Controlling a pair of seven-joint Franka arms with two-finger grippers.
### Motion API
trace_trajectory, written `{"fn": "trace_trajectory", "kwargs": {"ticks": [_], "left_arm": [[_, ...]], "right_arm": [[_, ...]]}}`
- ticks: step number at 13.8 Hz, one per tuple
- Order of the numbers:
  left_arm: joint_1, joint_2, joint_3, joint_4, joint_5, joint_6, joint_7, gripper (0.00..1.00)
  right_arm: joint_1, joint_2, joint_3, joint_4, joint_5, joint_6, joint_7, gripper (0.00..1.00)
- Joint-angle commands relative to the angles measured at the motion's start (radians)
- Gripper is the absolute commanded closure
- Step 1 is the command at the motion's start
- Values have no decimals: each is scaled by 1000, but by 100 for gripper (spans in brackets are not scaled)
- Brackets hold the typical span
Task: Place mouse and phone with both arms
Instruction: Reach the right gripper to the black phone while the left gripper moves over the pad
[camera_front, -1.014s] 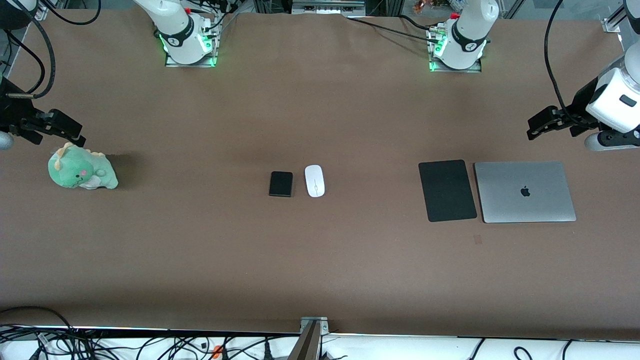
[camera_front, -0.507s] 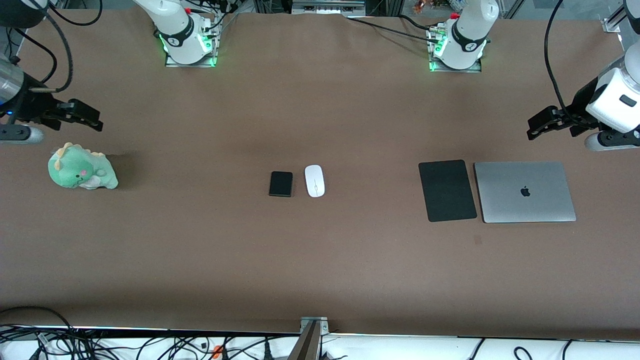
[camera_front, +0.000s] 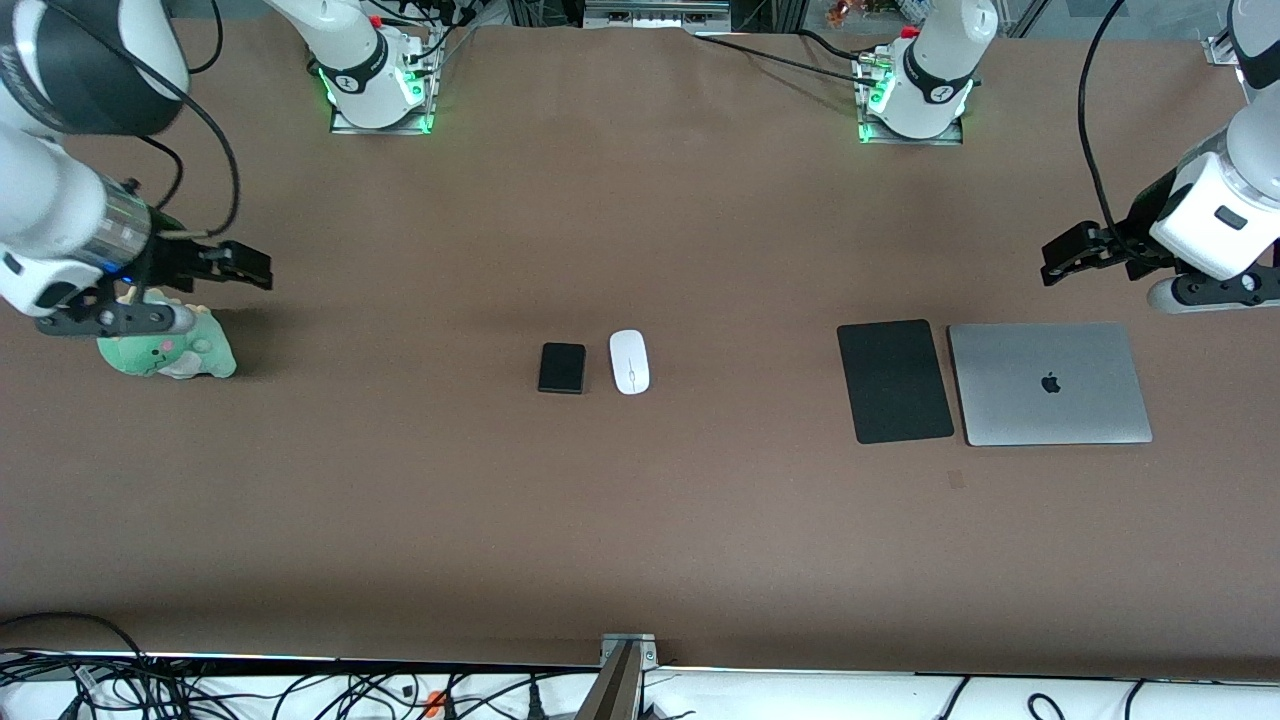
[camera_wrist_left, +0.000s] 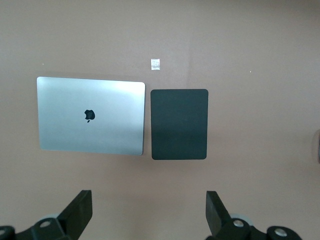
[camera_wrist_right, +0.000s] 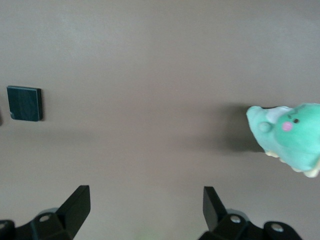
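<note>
Mouse (camera_front: 629, 362): small white oval glossy computer mouse with a thin centre line, lying flat near the middle of the brown table (camera_front: 640, 540), untouched. At its 9 o'clock in the front view, just beside it but apart, I log the phone (camera_front: 562, 368), a small black rectangular slab with rounded corners, also flat; it shows again in the right wrist view (camera_wrist_right: 24, 103).

Toward the left arm's end of the table: a flat black rectangular mat (camera_front: 894, 381), and at its 3 o'clock, just beside it with a narrow gap, a closed silver laptop (camera_front: 1049, 384) with a dark apple logo on the lid. Both appear in the left wrist view, mat (camera_wrist_left: 179, 124) and laptop (camera_wrist_left: 91, 115), with a small pale square mark (camera_wrist_left: 156, 64) on the table near them.

Toward the right arm's end: a green plush dinosaur toy (camera_front: 172, 350) with a pink cheek, seen also at (camera_wrist_right: 292, 136), partly covered by the right arm's wrist in the front view.

Left gripper (camera_front: 1060, 258): I see it in the air over bare table at about 12 o'clock from the laptop, fingers (camera_wrist_left: 80, 212) spread wide, holding nothing.

Right gripper (camera_front: 250, 268): I see it over bare table just beside the plush toy, fingers (camera_wrist_right: 79, 201) spread wide, holding nothing.
</note>
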Motion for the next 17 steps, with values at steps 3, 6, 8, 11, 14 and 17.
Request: {"fn": "trace_trajectory", "kwargs": {"ticks": [3, 6, 8, 11, 14, 17], "left_arm": [[-11, 23, -18, 30, -16, -60, 12, 0], [-11, 32, -31, 30, -89, -56, -1, 0], [-11, 42, -35, 30, -91, -54, -18, 0], [-13, 62, -57, 30, -102, -53, -63, 0], [-14, 91, -91, 30, -97, -36, -112, 0], [-23, 134, -112, 30, -99, -13, -188, 0]], "right_arm": [[105, 93, -3, 5, 38, 124, 155, 0], [192, 158, -3, 0, 36, 228, 331, 0], [240, 203, -3, 2, 32, 297, 372, 0], [289, 270, -3, 3, 28, 384, 370, 0], [367, 344, -5, 5, 30, 490, 404, 0], [412, 405, -5, 5, 22, 576, 482, 0]]}}
